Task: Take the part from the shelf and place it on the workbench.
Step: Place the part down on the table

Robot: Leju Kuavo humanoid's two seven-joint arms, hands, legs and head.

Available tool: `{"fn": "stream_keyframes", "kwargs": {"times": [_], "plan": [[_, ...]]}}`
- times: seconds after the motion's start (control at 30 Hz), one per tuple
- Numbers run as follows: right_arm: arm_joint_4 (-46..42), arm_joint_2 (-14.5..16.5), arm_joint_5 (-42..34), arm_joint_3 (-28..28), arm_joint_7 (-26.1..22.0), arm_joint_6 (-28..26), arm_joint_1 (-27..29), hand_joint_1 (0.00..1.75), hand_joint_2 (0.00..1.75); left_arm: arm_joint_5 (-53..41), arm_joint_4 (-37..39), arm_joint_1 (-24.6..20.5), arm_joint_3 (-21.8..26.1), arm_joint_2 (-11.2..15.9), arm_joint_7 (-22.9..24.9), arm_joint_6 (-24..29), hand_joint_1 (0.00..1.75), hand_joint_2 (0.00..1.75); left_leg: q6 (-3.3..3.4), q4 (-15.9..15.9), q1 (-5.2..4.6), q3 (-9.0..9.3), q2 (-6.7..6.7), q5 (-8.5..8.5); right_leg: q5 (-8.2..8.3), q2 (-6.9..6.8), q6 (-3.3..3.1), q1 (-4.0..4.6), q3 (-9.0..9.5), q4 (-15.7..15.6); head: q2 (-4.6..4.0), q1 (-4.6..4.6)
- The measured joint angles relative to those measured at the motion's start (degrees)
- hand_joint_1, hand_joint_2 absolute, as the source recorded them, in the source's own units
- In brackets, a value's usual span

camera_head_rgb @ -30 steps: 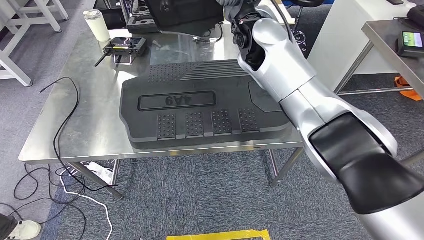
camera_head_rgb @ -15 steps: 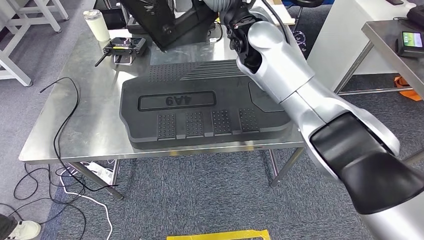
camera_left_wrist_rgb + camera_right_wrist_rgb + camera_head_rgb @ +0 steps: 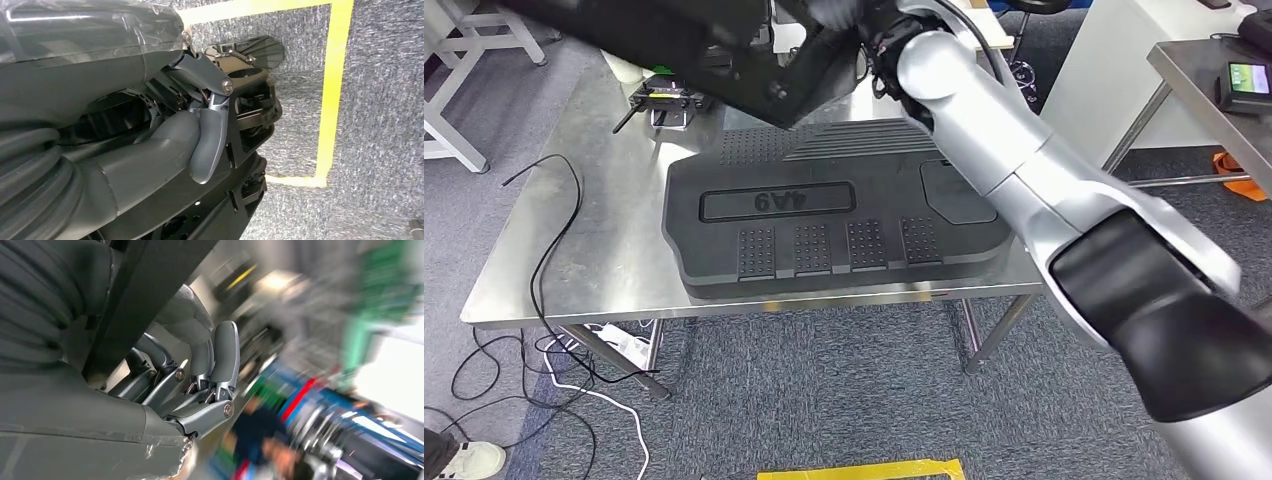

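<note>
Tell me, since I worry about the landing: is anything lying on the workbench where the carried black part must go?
Yes. A large black moulded part marked 4A9 already lies across the middle of the workbench, right beneath the carried part held by the right hand.

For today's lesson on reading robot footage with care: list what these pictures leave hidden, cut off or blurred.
- Carried black part: head view, its far end is cut off by the top edge.
- Right robot hand: right wrist view, the room behind it is motion-blurred, nothing readable.
- Left robot hand: left wrist view, dark body parts behind the fingers; cannot tell if it holds anything.
- Cup: head view, mostly hidden by the part.
</note>
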Motion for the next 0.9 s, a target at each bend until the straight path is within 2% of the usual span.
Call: {"fn": "stream_keyframes", "kwargs": {"times": [0.1,0.2,0.37,0.43,0.5,0.57,0.67,0.9], "plan": [[0.77,0.74,18.85,5.54,11.83,4.90,-3.06,1.75,1.75,0.40,0.00,0.09,0.02,0.00,-0.22,-0.01,1.75,1.75,0.00,-0.02,0.02,-0.03,-0.05,0.00,-0.01,-0.03,0.00,0.03,-0.01,0.00,0.00,-0.01],[3.42,2.45,31.85,9.74,18.13,5.86,-4.59,1.75,1.75,0.69,0.00,0.09,0.04,-0.02,0.19,-0.01,1.75,1.75,-0.01,-0.03,0.08,-0.05,-0.10,0.01,-0.01,-0.09,-0.01,0.07,-0.03,0.00,0.00,-0.01],[7.54,4.26,49.86,11.84,18.89,7.44,-5.52,1.75,1.75,0.79,-0.02,0.09,0.04,-0.02,0.75,0.09,1.75,1.75,-0.02,-0.03,0.09,-0.07,-0.10,0.01,-0.01,-0.12,-0.01,0.08,-0.03,0.00,0.00,0.00],[8.68,4.64,61.99,11.94,18.92,11.58,-5.56,1.75,1.75,0.79,-0.04,0.09,0.04,-0.02,0.77,0.15,1.75,1.75,-0.02,-0.03,0.09,-0.07,-0.09,0.01,-0.01,-0.12,-0.01,0.08,-0.03,-0.01,0.00,0.01],[8.96,4.86,76.11,11.10,18.98,18.33,-4.92,1.75,1.75,0.84,-0.05,0.09,0.04,-0.02,0.87,0.24,1.75,1.75,-0.02,-0.03,0.10,-0.07,-0.09,0.01,-0.01,-0.12,-0.01,0.08,-0.03,-0.01,0.00,0.01],[8.64,5.08,86.02,9.45,19.12,24.71,-3.64,1.75,1.75,0.91,-0.07,0.09,0.04,-0.02,1.06,0.28,1.75,1.75,-0.02,-0.03,0.10,-0.06,-0.08,0.01,-0.01,-0.11,-0.01,0.08,-0.02,-0.02,0.00,0.01],[7.83,5.37,88.84,6.80,19.26,28.71,-1.90,1.75,1.75,0.97,-0.07,0.08,0.05,-0.02,1.33,0.26,1.75,1.75,-0.02,-0.03,0.10,-0.06,-0.02,0.01,0.01,-0.04,-0.02,0.08,-0.02,-0.02,0.00,0.02],[6.78,6.57,83.74,1.10,19.25,28.53,0.47,1.75,1.75,1.03,-0.07,0.09,0.08,-0.02,1.51,-0.16,1.75,1.75,-0.02,-0.02,0.10,-0.04,0.01,0.02,0.03,0.00,-0.02,0.08,-0.03,-0.02,0.00,0.01]]}}
